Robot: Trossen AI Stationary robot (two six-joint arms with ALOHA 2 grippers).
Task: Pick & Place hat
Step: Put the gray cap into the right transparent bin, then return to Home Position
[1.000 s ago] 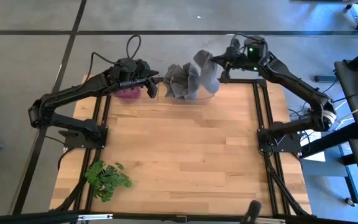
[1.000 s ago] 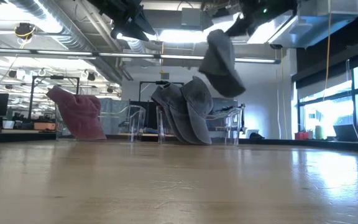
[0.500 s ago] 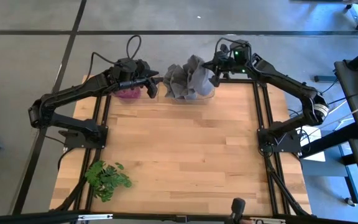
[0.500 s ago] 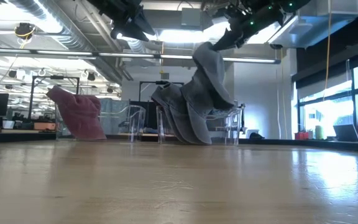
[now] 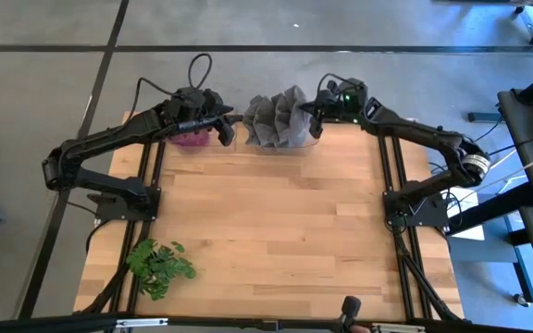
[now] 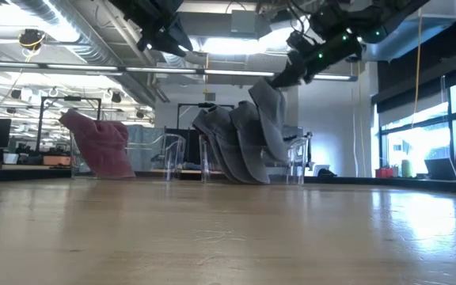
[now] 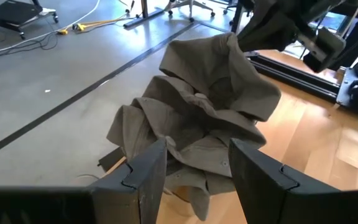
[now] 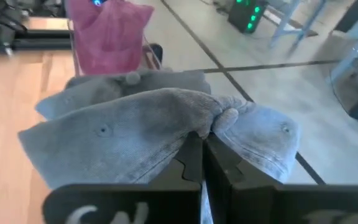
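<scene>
Several grey hats [image 5: 277, 116] stand in a row on a clear rack at the table's far edge; they also show in the low view [image 6: 240, 142] and the left wrist view [image 7: 204, 118]. My right gripper [image 5: 315, 109] is shut on the rightmost grey hat [image 6: 269, 119], at the right end of the row. A pink hat [image 6: 97, 144] leans on another clear rack to the left. My left gripper [image 7: 191, 174] hangs open above the far edge, between the pink hat [image 5: 191, 138] and the grey row, touching nothing. My right gripper pinches the top of the rightmost grey hat's crown [image 8: 219, 118] between its two fingers, the cloth bunched into a fold at the fingertips. It comes slanting down from the table's right. The hat hangs below the fingers and leans against the other grey hats [image 6: 236, 146].
A green plant sprig [image 5: 158, 265] lies near the table's near left corner. The wooden table top [image 5: 276, 231] spreads between the arms' black frames. The pink hat and its rack [image 8: 107, 37] stand just left of the grey row.
My right gripper has moved left and down toward the grey row, carrying the hat it holds. The hat, first lifted clear to the right of the row, now leans against the other grey hats at the row's right end. The left arm has kept still.
</scene>
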